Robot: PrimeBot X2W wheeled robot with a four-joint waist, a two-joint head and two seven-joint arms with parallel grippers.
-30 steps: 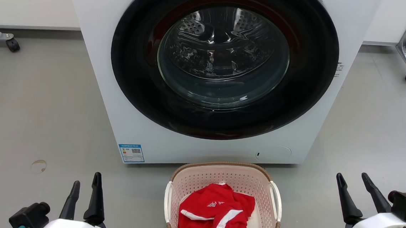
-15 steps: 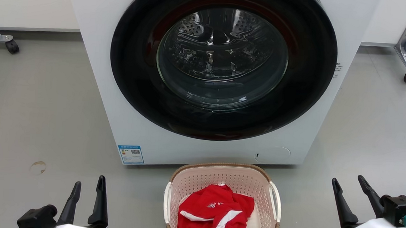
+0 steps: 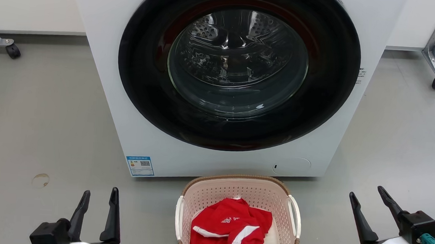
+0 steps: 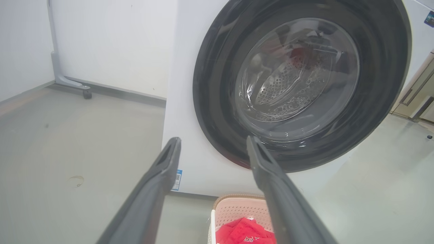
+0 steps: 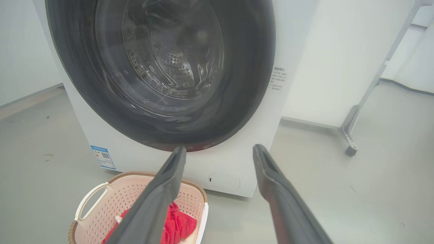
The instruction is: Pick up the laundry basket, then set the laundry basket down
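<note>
Pink perforated plastic laundry basket (image 3: 235, 192) sits between your left gripper (image 3: 100, 191) and right gripper (image 3: 365, 191) (both spread, empty); lift one white handle (image 3: 296, 215) alone and it may tip, spilling the red shirt (image 3: 229, 226).

Head downward; wrists forward; basket (image 3: 212, 192) shared

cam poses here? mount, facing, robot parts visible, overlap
Head view: on the head, looking forward and down at the washer and laundry basket; left gripper and right gripper at bottom corners.
Left wrist view: on the left wrist, facing the washer along its two fingers.
Right wrist view: on the right wrist, facing the washer along its two fingers.
Shared: washer, laundry basket and red garment in all three.
</note>
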